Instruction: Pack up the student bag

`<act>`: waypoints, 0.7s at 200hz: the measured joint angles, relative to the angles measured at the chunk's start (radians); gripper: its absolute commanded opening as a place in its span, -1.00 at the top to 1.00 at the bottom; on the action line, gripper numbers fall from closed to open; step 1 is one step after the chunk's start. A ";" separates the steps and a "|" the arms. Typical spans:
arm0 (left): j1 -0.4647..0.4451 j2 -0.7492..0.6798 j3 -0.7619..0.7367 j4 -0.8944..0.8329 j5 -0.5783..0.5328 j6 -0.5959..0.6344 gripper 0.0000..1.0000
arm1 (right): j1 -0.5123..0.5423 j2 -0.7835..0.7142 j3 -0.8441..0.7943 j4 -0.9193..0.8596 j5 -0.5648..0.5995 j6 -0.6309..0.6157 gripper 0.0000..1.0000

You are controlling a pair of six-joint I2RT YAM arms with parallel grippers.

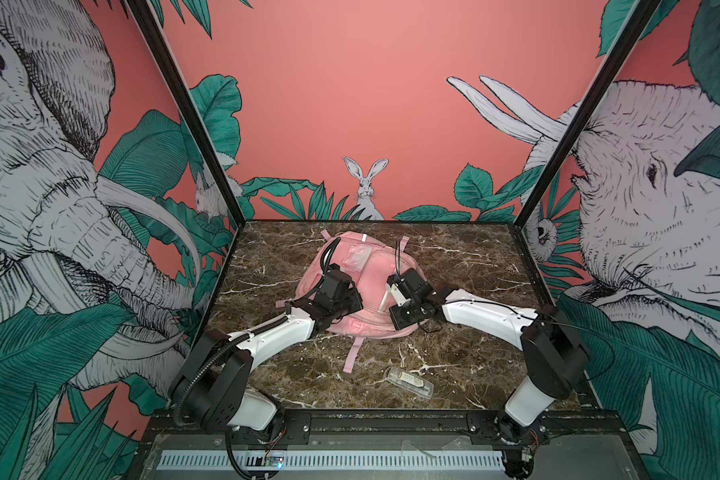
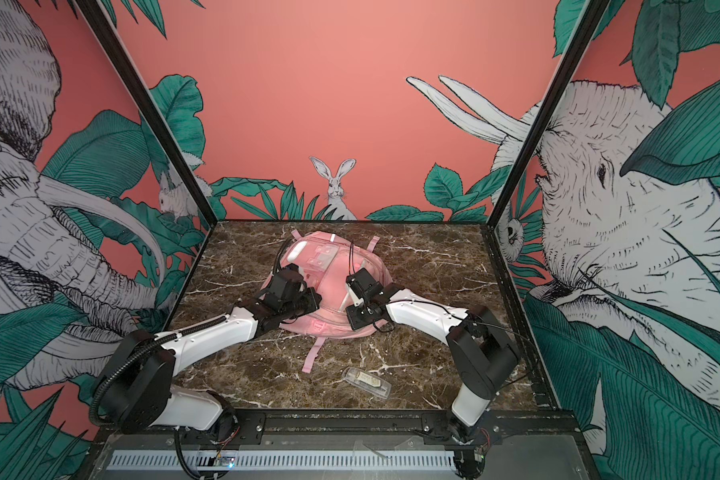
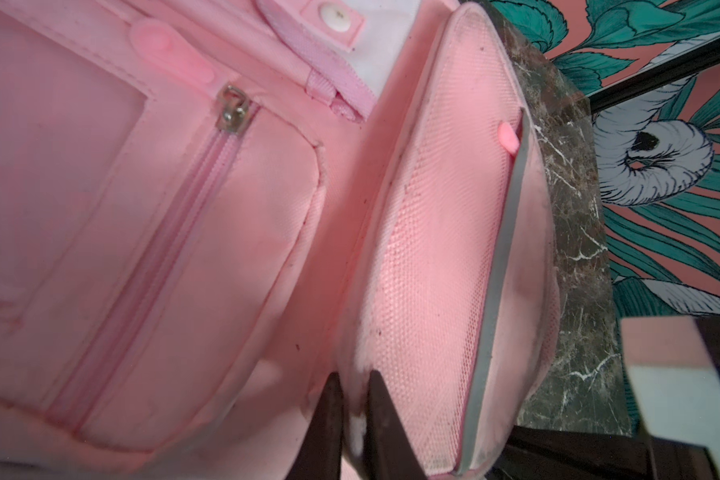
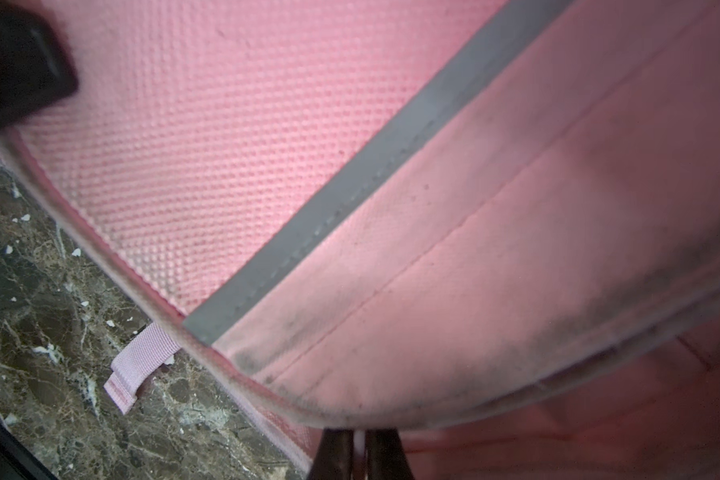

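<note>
Left fingers (image 3: pixel 325 436) and right fingers (image 4: pixel 335 457) pinch student bag (image 1: pixel 371 270) edges.

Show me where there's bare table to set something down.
Bare marble: right of the student bag, and front left between left arm and pink strap. Crowded: centre, where left gripper and right gripper pinch the bag; clear case front right.

Robot test booth: mural walls (image 1: pixel 371 104), marble tabletop (image 1: pixel 474 270), black frame (image 1: pixel 179 95).
</note>
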 measured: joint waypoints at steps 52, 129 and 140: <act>0.000 0.021 0.002 0.000 0.008 -0.011 0.76 | 0.041 -0.064 -0.023 0.012 -0.006 0.046 0.98; 0.000 0.021 0.002 -0.001 -0.008 -0.035 0.80 | 0.138 -0.020 0.025 0.075 0.020 0.126 0.99; 0.000 0.021 0.002 -0.001 -0.009 -0.035 0.80 | 0.145 0.001 0.045 0.077 0.021 0.131 0.99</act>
